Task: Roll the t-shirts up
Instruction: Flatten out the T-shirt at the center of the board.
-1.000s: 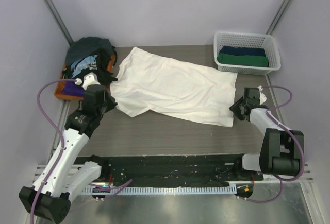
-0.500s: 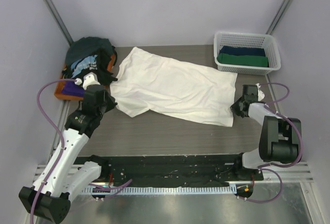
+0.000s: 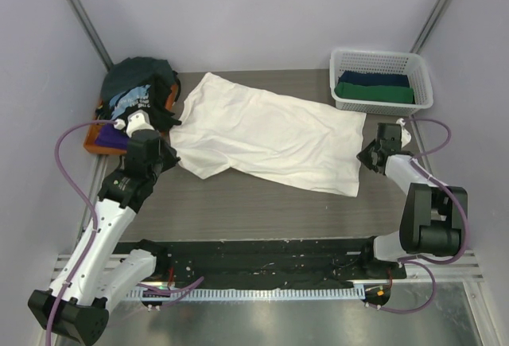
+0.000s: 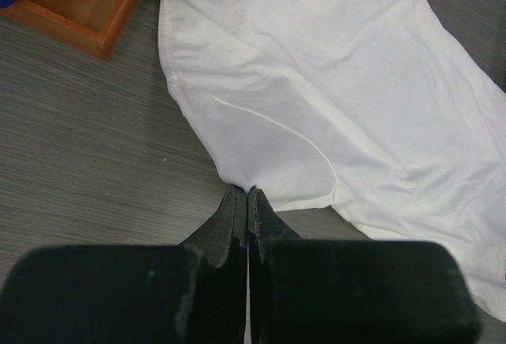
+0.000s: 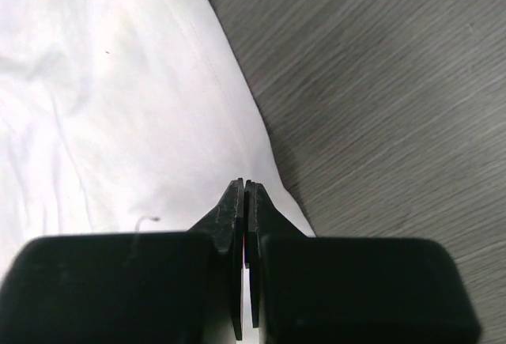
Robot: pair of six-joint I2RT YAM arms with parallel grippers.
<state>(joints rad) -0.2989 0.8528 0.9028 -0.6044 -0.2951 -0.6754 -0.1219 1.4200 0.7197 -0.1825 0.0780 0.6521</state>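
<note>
Lying spread across the middle of the worktop (image 3: 262,203), the cream-white t-shirt (image 3: 270,135) runs from far left to near right and has shallow wrinkles over it. The left fingers (image 4: 231,221) are pressed together with no gap. Their tips pinch the shirt's near-left edge by the sleeve, where the cloth draws to a small point. The right fingers (image 5: 233,209) are also closed tight, clamped on the shirt's right-hand edge at the hem, with cloth showing on both sides of the tips. The right arm reaches low to the worktop and the left stays higher, one at each end of the shirt.

At the far left, a heap of dark shirts (image 3: 141,83), dark teal on top and black with pale-blue print below, sits on an orange tray (image 4: 75,0). A purple shirt (image 3: 103,134) lies at the heap's near side. At the far right, a white basket (image 3: 382,108) holds a navy shirt (image 3: 374,78) and a green shirt (image 3: 375,92), folded side by side.
</note>
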